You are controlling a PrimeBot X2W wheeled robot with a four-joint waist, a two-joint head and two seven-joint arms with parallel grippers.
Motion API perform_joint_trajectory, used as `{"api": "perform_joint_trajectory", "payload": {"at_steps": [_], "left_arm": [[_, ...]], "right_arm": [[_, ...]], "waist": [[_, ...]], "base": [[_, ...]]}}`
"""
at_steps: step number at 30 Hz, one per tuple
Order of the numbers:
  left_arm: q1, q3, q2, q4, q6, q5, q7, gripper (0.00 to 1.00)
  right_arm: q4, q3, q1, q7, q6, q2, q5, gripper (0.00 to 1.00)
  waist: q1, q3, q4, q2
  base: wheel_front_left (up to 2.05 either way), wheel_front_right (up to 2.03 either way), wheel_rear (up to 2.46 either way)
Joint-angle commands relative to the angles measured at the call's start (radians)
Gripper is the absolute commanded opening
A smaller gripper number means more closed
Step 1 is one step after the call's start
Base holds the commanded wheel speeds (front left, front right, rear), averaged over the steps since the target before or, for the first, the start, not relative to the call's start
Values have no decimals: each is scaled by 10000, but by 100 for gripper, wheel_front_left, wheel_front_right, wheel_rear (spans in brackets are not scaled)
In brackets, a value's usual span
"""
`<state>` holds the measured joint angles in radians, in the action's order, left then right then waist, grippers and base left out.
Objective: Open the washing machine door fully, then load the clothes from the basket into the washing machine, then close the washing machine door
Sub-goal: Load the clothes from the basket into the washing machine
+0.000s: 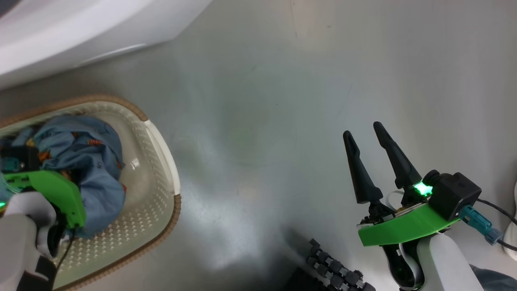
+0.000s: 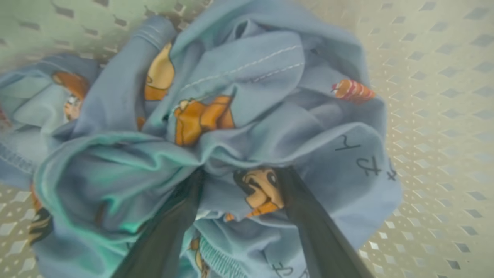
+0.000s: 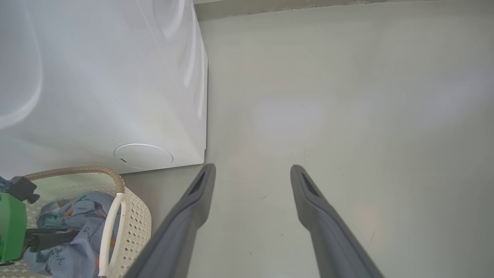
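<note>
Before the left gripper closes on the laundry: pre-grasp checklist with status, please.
1. Left gripper open: ok, fingers spread.
2. Fabric between the fingers: ok, both tips are sunk into the clothes with a fold between them.
3. Clothes inside the basket: ok, bundled in it.
4. Right gripper out of the way: ok, open over bare floor, apart from the basket.
5. Washing machine close by: ok, it stands beside the basket.
6. Washing machine door fully open: cannot tell.
</note>
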<state>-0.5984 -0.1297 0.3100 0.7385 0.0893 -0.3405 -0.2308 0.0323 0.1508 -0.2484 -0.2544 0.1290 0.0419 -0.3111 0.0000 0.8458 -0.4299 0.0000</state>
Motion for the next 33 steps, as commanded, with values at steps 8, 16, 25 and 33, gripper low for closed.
{"api": "perform_joint_trajectory", "payload": {"at_steps": [8,16,25,33], "left_arm": [[-716,-536,569,684,-286,869,-42,100],[-1251,-925,286,1730,-380,1140,853,0],[-989,-966,-412,2287,-370,861,2514,0],[289,-584,-1271,1911,-530,162,4198,0]], "right_arm": [[-371,201,38,-74,17,84,-163,100],[-440,-165,55,-74,17,84,34,100],[-259,-365,3,-74,17,84,369,100],[55,-636,271,-74,17,83,829,100]], "waist": [[0,675,-251,0],[0,675,-103,0],[0,-302,764,0],[0,-2143,1820,0]], "base": [[0,0,0],[0,0,0],[0,0,0],[0,0,0]]}}
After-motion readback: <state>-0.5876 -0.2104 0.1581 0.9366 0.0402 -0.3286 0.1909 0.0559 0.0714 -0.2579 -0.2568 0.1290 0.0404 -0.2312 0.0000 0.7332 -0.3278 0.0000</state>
